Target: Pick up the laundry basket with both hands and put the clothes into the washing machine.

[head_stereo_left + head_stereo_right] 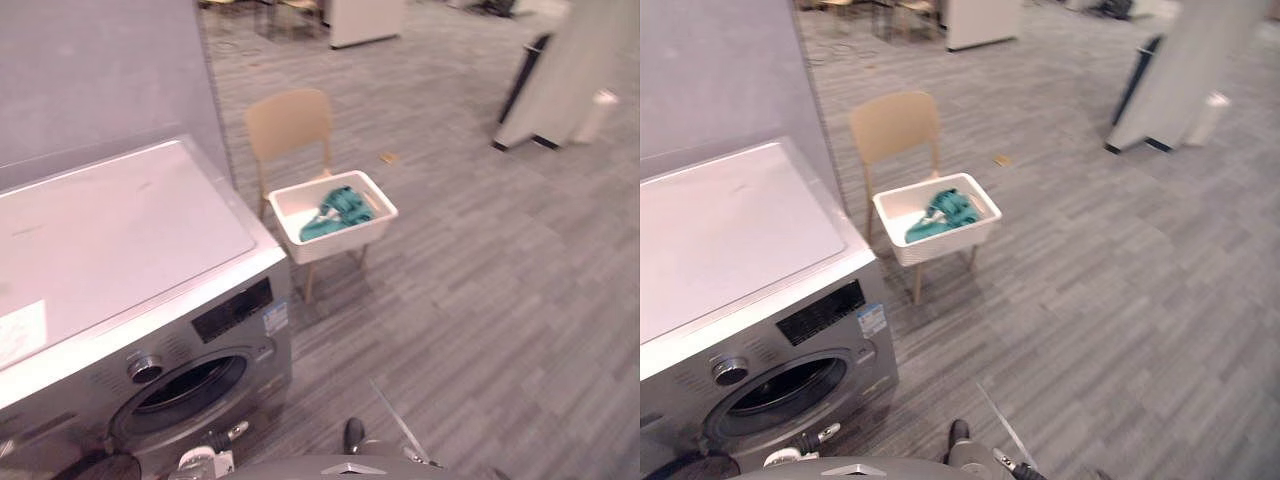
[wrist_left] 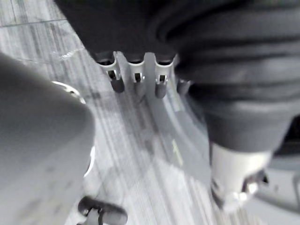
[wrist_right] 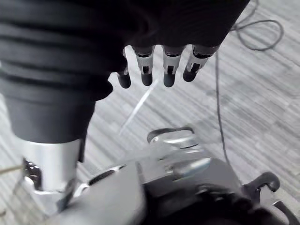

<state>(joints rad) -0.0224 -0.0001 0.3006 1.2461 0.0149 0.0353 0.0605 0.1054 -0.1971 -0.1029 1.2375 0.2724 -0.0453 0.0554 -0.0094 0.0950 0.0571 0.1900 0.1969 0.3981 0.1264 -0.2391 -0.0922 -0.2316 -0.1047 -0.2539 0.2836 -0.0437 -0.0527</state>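
Basket, clothes inside: on chair beside washer. Left hand, right hand: fingers loose, empty. Step: approach. Next, likely: close in, grip both rims.

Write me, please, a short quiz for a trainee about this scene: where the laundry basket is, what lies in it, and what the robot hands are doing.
1. Multiple choice: The white laundry basket stands on: A) a table, B) the beige chair, C) a shelf.
2. True or false: The left robot hand and the right robot hand are both open and hold nothing.
3. Fill in the blank: The clothes in the basket are ___ in colour.

Key: 1 B; 2 true; 3 teal.
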